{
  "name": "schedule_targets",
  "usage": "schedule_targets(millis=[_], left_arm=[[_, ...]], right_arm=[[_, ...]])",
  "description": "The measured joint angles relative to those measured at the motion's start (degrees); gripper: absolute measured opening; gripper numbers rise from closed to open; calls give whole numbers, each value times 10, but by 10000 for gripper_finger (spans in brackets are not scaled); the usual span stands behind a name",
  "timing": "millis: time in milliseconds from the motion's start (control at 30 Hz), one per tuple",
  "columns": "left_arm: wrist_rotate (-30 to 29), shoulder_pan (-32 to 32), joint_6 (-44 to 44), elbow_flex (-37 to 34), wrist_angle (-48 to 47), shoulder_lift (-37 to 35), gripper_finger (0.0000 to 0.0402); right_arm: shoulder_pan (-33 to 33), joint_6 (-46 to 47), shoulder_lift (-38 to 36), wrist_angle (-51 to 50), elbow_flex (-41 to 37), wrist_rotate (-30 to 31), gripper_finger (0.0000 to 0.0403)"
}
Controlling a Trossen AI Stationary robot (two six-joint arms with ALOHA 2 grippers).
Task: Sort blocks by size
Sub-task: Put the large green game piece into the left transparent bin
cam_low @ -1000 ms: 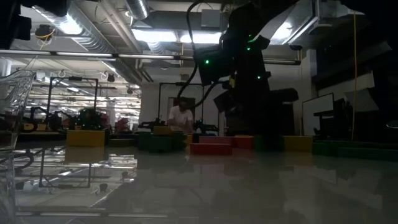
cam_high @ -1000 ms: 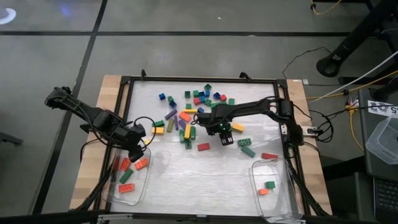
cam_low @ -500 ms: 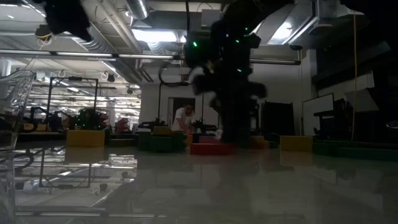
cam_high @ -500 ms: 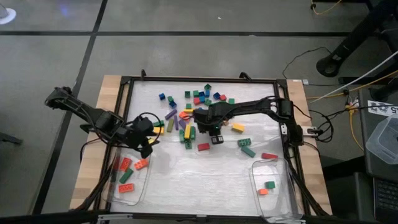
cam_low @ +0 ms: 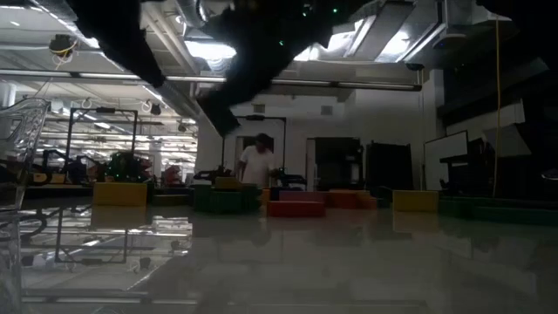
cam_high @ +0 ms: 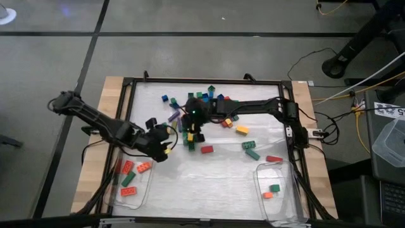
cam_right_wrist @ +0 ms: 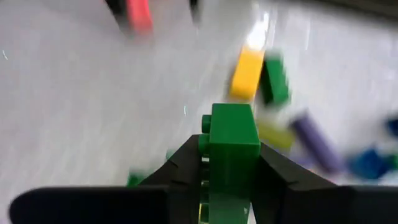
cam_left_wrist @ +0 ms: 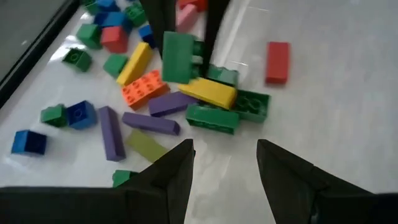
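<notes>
Right gripper (cam_right_wrist: 229, 163) was clamped on a green block (cam_right_wrist: 233, 146) above the block pile (cam_high: 190, 120); at its eight o'clock, my left gripper (cam_left_wrist: 224, 163) stood open.

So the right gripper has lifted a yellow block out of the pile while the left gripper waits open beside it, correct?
Not quite: the block in the right gripper is green, not yellow, as the right wrist view shows; a yellow one lies on the table beyond it. The rest holds: the left gripper is open and empty near the pile.
</notes>
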Motion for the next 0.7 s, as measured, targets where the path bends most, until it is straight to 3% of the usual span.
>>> schedule_targets(millis=[200,700], left_arm=[[-51,16,-40,0,-6,7,164],[-115,-24,83,0,46,-59,164]], right_arm=[[0,2,0,89,0,-92,96],[3,28,0,281,0,-160,94]])
